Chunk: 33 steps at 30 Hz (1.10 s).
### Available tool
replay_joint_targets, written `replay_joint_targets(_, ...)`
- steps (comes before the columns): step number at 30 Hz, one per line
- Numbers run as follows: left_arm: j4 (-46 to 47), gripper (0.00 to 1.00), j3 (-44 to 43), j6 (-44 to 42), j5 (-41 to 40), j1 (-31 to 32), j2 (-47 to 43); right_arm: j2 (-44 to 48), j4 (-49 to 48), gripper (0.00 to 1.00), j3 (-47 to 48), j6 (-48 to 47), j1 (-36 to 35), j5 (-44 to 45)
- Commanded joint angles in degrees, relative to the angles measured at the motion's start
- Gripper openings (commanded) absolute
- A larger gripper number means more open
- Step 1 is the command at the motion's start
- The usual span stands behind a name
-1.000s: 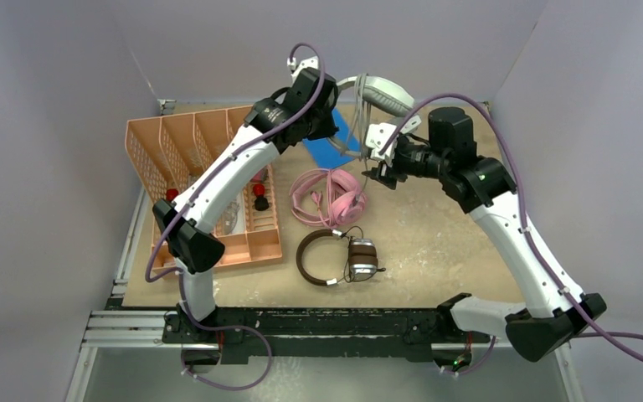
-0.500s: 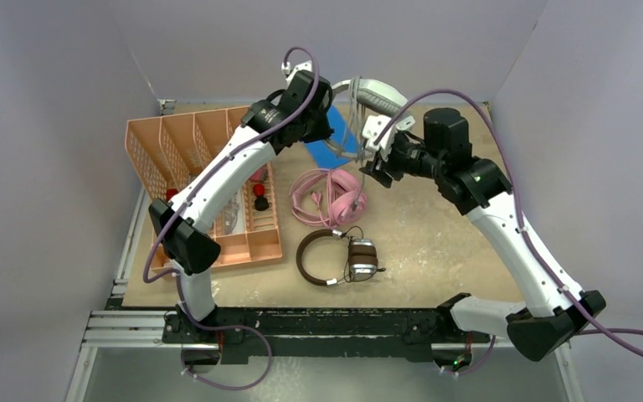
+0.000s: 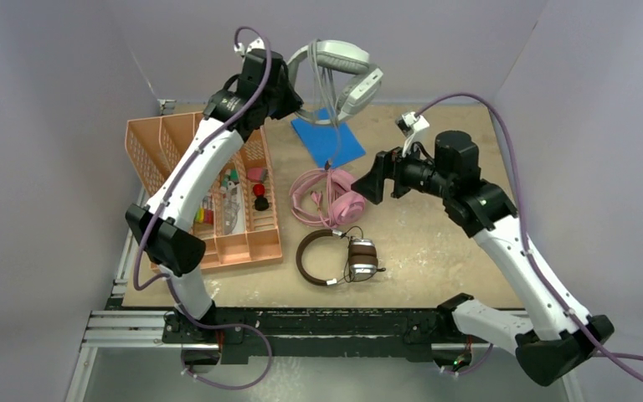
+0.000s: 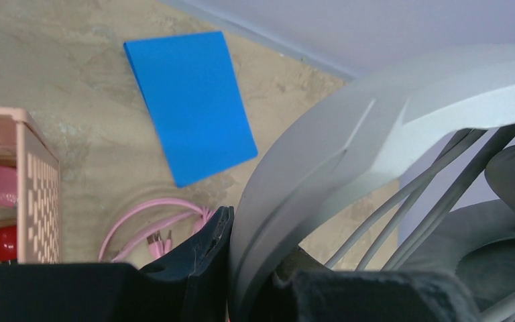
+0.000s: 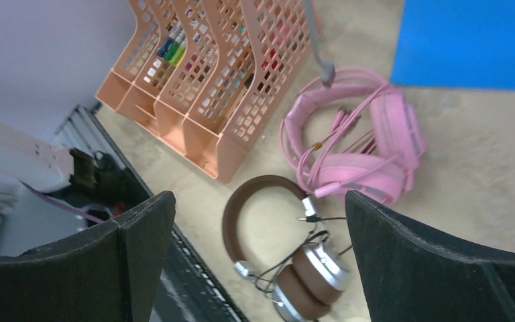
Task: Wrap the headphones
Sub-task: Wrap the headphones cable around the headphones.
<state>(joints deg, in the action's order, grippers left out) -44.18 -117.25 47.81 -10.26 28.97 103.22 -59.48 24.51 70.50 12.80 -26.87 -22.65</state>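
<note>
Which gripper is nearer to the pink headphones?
Right. The right gripper hangs open high above the worktop, nearer the pink headphones; the left gripper is farther back, raised, shut on the grey headset.

The top external camera hangs above and behind the arm bases, which lie at 6 o'clock in its picture, and it looks down from far on the whole worktop (image 3: 435, 243). The left wrist camera looks down past the light-grey headphones (image 4: 322, 154), very near its lens at 4 o'clock. The right wrist camera looks down between its own jaws from some height. All three views share the blue sheet (image 3: 328, 138) and the pink headphones (image 3: 328, 197), or a part of them.
</note>
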Motion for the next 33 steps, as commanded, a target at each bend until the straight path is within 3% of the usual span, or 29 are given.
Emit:
replay_joint_targets(1, 10.3, 0.00, -0.9, 2.6, 3.7, -1.8, -6.1, -1.7, -10.5, 0.94, -6.5, 15.8, 5.0, -9.2)
replay_joint_targets(6, 12.2, 0.00, -0.2, 2.0, 6.3, -3.3, -6.9, -6.1, -28.6, 0.83, -16.0, 37.5, 13.7, -23.9)
replay_joint_targets(9, 14.2, 0.00, 1.4, 1.7, 8.1, -3.9, -7.6, -9.8, -32.9, 0.84, -16.8, 49.7, 13.8, -22.0)
replay_joint_targets(12, 16.8, 0.00, 3.6, 2.0, 9.6, -4.2, -8.3, -13.7, -27.8, 0.84, -14.1, 59.4, 13.6, -14.8)
replay_joint_targets(18, 18.0, 0.00, 5.1, 2.2, 11.2, -4.4, -8.1, -19.6, -28.1, 0.84, -12.1, 75.5, 11.8, -14.2)
replay_joint_targets(33, 17.7, 0.00, 6.7, 0.1, 8.9, -4.4, -8.0, -29.6, -36.2, 0.79, -6.4, 94.2, 2.9, -12.9)
